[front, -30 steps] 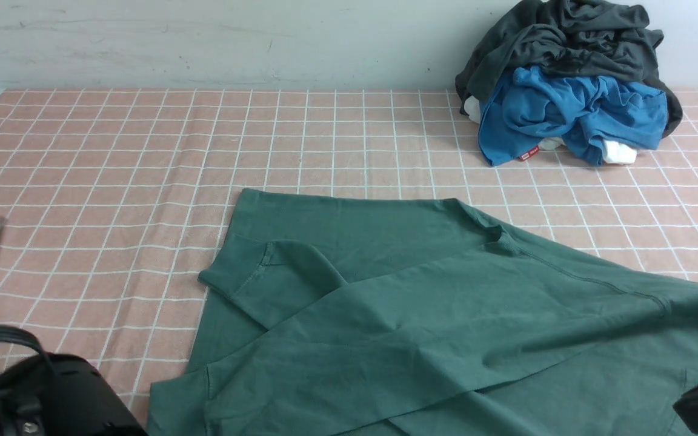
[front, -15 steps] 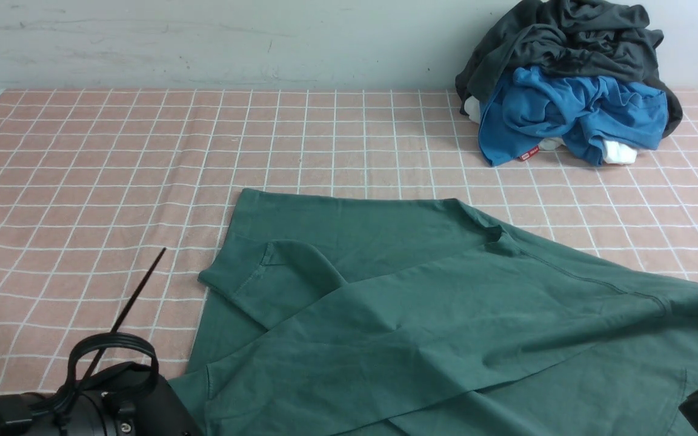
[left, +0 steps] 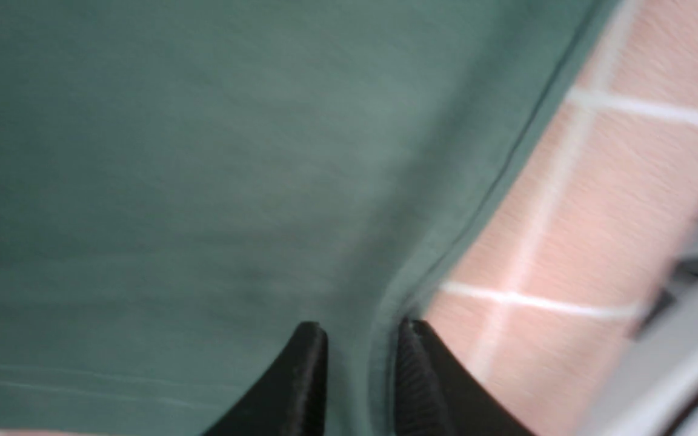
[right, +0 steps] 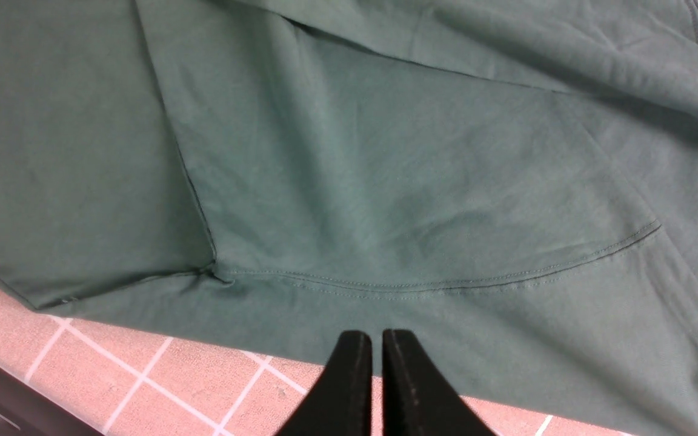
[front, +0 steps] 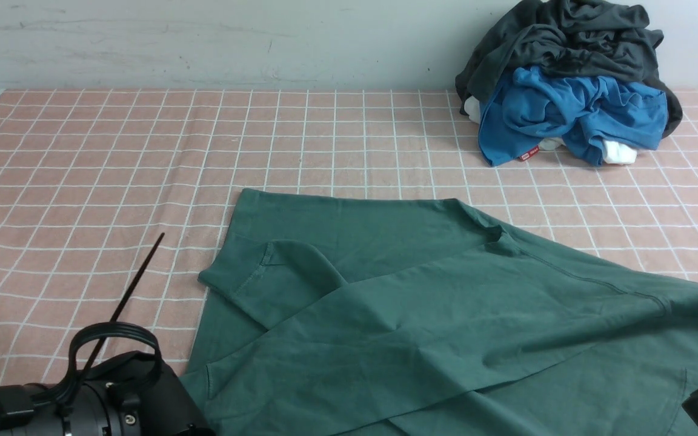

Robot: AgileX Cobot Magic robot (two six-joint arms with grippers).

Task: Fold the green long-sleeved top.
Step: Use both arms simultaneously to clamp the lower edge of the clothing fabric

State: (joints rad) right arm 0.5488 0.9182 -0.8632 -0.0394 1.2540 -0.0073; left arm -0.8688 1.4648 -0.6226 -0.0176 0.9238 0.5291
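Your right claw (right: 376, 334), fingers pressed together, hangs over the hem of the green long-sleeved top (right: 385, 181), beside the pink checked cloth (right: 143, 378).

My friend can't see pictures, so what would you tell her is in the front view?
A dark green long-sleeved top lies spread on a pink checked tablecloth, one sleeve folded across it. The robot's black left arm is at its near left corner. A heap with a blue garment and a dark grey garment sits far right by the wall.
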